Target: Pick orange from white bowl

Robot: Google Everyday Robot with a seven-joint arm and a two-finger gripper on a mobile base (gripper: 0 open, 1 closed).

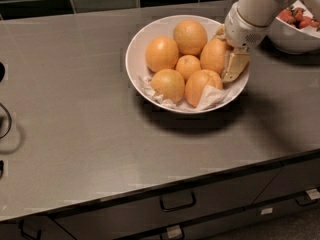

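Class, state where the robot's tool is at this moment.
In the camera view, the tool is at the right side of the white bowl, against the rightmost orange, near the bowl of strawberries.

We find no writing to read here: no label, brand or number. The small pale tags [173, 231] on the near drawer fronts [210, 204] are too small to make out. The gripper [226, 54], at the right side of the white bowl [134, 59], shows no marking.

Warm dim light from above, soft shadow below white bowl [131, 59]; gripper [231, 59] over its right rim
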